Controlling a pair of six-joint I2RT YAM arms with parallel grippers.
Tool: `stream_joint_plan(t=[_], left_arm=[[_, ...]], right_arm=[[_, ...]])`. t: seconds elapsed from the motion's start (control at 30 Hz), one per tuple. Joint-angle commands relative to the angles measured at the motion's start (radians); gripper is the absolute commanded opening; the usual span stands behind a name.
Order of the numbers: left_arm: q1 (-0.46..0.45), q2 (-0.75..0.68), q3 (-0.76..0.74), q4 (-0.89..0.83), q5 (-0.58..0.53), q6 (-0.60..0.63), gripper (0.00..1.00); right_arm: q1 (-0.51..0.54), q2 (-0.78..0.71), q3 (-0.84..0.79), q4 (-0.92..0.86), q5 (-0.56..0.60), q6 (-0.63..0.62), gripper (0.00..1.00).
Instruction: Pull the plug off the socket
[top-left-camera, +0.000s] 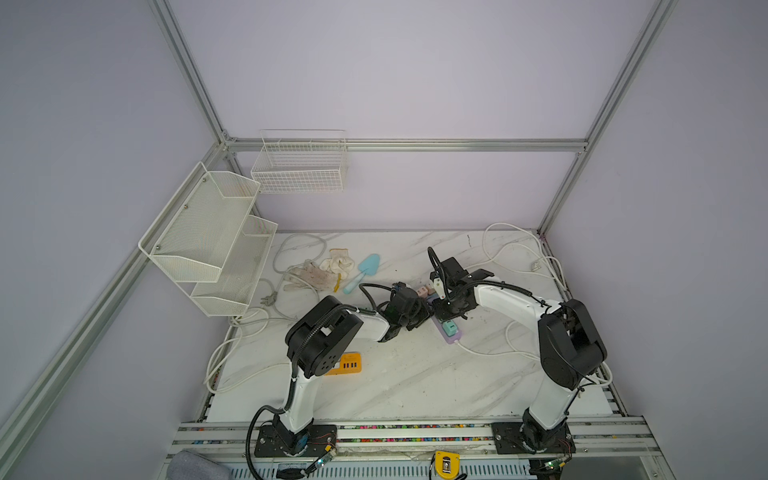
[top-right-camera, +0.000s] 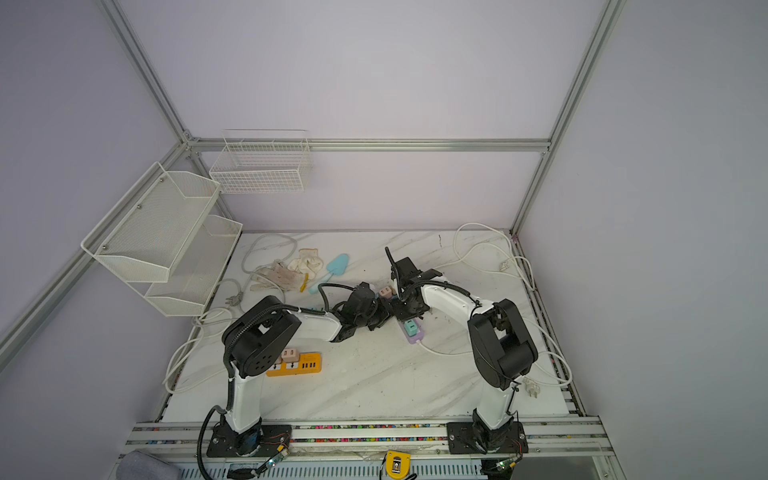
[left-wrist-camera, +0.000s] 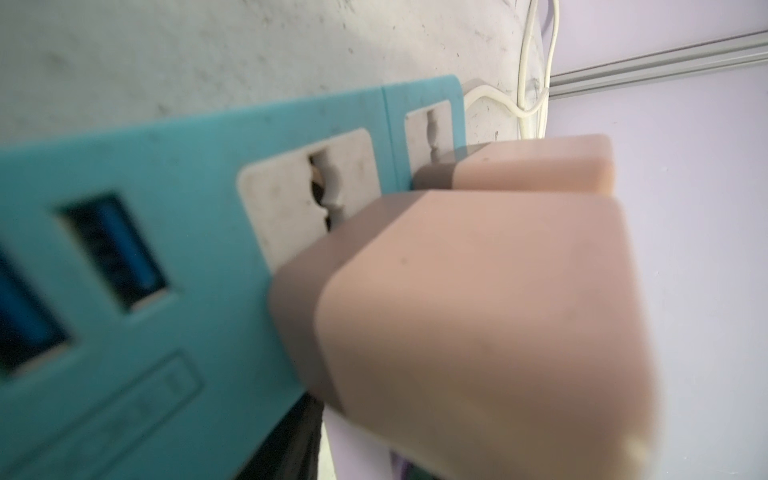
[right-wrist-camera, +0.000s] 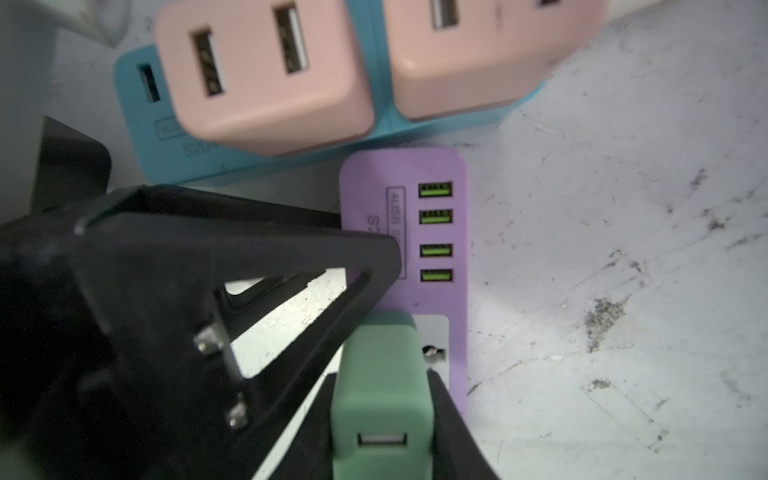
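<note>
A mint-green plug (right-wrist-camera: 380, 395) stands on the purple socket strip (right-wrist-camera: 440, 232), which lies mid-table in both top views (top-left-camera: 452, 338) (top-right-camera: 417, 338). My right gripper (right-wrist-camera: 382, 415) is shut on the green plug, one black finger on each of its sides. Whether its prongs sit in the socket is hidden. My left gripper (top-left-camera: 419, 316) hovers just left of the strip; one of its black fingers (right-wrist-camera: 249, 257) reaches the strip's edge. In the left wrist view only a dark sliver of it shows, so its opening is unclear.
A teal strip (left-wrist-camera: 166, 208) with two pink plugs (right-wrist-camera: 266, 79) (right-wrist-camera: 478, 54) lies right behind the purple one. An orange strip (top-right-camera: 309, 365) sits front left. Gloves (top-left-camera: 328, 268), a blue trowel (top-left-camera: 365, 268), white cables (top-left-camera: 515, 249) and wall baskets (top-left-camera: 299, 166) lie further off.
</note>
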Motion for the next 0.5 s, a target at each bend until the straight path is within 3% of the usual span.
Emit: stream_joint_plan(t=[0.0, 0.47], left_arm=[[-0.013, 0.008, 0.011, -0.076, 0.011, -0.018, 0.41], [-0.034, 0.025, -0.034, -0.19, 0.004, -0.054, 0.36]], right_arm=[[0.002, -0.004, -0.013, 0.027, -0.02, 0.014, 0.16], [0.004, -0.005, 0.04, -0.011, 0.073, 0.019, 0.14]])
